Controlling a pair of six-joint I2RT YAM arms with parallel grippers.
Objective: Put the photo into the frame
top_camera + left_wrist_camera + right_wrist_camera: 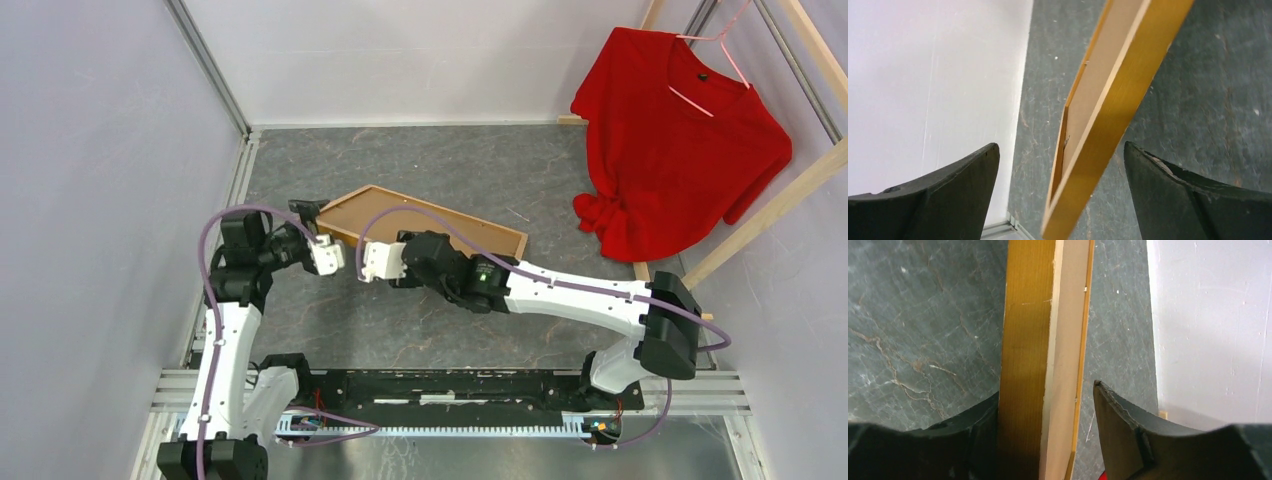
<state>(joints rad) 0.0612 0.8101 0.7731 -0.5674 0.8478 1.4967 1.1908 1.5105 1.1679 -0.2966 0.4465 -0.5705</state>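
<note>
The frame sits tilted over the table — likely stiff and light. Your left gripper straddles its rail, unclosed; your right gripper too, one finger touching wood — pinch the rail.

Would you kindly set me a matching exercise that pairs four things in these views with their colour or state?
Things:
1. frame
2. shirt
3. tabletop
4. left gripper

Colour or state:
A. red
B. fingers wide apart, either side of a wooden rail
C. orange-brown
D. dark grey with pale veins

Pairs: 1-C, 2-A, 3-D, 4-B
</note>
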